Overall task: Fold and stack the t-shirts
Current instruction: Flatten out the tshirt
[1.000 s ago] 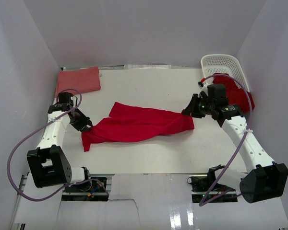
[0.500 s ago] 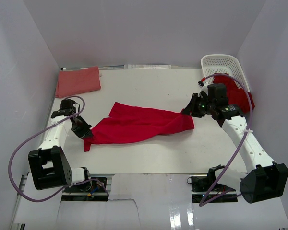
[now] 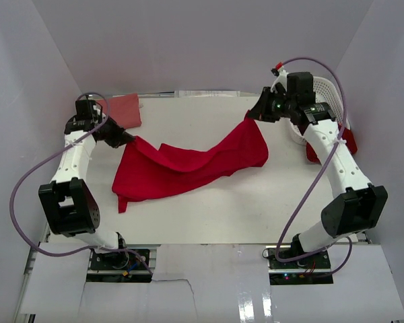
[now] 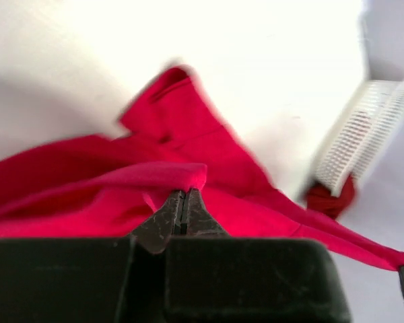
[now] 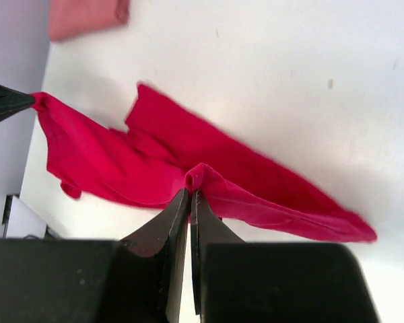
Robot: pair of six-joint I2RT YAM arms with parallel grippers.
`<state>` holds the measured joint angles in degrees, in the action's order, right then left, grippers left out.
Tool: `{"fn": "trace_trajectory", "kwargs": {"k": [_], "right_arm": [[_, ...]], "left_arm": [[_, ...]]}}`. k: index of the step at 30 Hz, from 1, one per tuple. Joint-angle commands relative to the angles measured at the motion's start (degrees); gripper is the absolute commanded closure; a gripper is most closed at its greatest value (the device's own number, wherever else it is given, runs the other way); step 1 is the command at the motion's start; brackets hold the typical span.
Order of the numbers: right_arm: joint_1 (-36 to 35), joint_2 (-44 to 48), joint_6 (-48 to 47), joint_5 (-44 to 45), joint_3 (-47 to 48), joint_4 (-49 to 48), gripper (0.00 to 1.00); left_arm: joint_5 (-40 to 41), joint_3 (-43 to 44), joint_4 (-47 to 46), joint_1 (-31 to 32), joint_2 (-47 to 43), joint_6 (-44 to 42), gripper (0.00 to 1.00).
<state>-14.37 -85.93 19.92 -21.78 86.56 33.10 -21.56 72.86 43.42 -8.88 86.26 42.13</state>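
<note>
A crimson t-shirt [image 3: 188, 165] hangs stretched between my two grippers above the table, its lower edge sagging onto the surface. My left gripper [image 3: 126, 139] is shut on its left end; in the left wrist view [image 4: 183, 192] the cloth [image 4: 87, 195] bunches at the closed tips. My right gripper [image 3: 251, 116] is shut on its right end; in the right wrist view [image 5: 190, 192] a fold of cloth [image 5: 229, 175] sits between the tips. A folded salmon-pink t-shirt [image 3: 124, 108] lies at the back left. More crimson cloth [image 3: 347, 141] hangs from the basket.
A white lattice basket [image 3: 330, 101] stands at the back right, against the right wall; it shows in the left wrist view [image 4: 363, 128] too. White walls close in the table [image 3: 209, 215] on three sides.
Both grippers have risen and moved toward the back, lifting the ends of the crimson shirt off the table. The shirt now hangs spread between them instead of lying flat.
</note>
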Motion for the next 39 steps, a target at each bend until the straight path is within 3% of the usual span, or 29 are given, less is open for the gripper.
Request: {"fn": "trace_trajectory", "kwargs": {"k": [1,4,7,10,14,18,21,24,28,33,39], "right_arm": [[0.0,1.3,-3.2,-0.8,9.8,-0.6,0.92],[0.0,5.9,-4.4,-0.9,9.6,-2.4,0.92],[0.0,12.5,-6.0,-0.3,6.9,-4.4,0.92],[0.0,18.3,-7.1,9.2,6.7,-1.6,0.92],[1.1,22.3,-7.5,15.0,9.8,4.3,0.92],[1.2,22.1,-8.8,15.3,12.4,8.6,0.92],[1.2,25.0,-8.7,10.0,11.1,10.6,0.92],[1.2,30.6,-9.2,5.4,4.5,6.3,0.92],[1.2,40.6,-12.5,6.3,1.1,-3.1,0.92],[1.2,50.7,-12.6,9.1,-2.2,-15.9,0.92],[1.3,54.5,-13.2,6.7,4.1,-23.8,0.92]], "left_arm": [[-11.3,9.1,-7.2,-0.6,3.7,3.1,1.00],[-13.0,13.7,-10.2,-0.7,1.8,-0.2,1.00],[-8.3,14.9,-11.6,-1.9,-5.2,-2.6,1.00],[-1.5,10.8,-12.7,-4.4,-15.5,0.6,1.00],[1.3,8.6,-14.1,-9.6,-20.0,3.5,1.00],[-3.5,10.6,-12.7,-11.4,-17.9,4.6,1.00],[-10.1,4.8,-13.4,-11.4,-22.5,5.9,1.00],[-11.4,-1.0,-16.2,-11.4,-28.8,5.8,1.00],[-4.1,-1.9,-19.1,-11.4,-41.5,5.9,1.00],[-0.9,4.8,-19.2,-11.4,-41.7,5.3,1.00],[2.7,16.4,-17.0,-11.4,-41.7,2.0,1.00]]}}
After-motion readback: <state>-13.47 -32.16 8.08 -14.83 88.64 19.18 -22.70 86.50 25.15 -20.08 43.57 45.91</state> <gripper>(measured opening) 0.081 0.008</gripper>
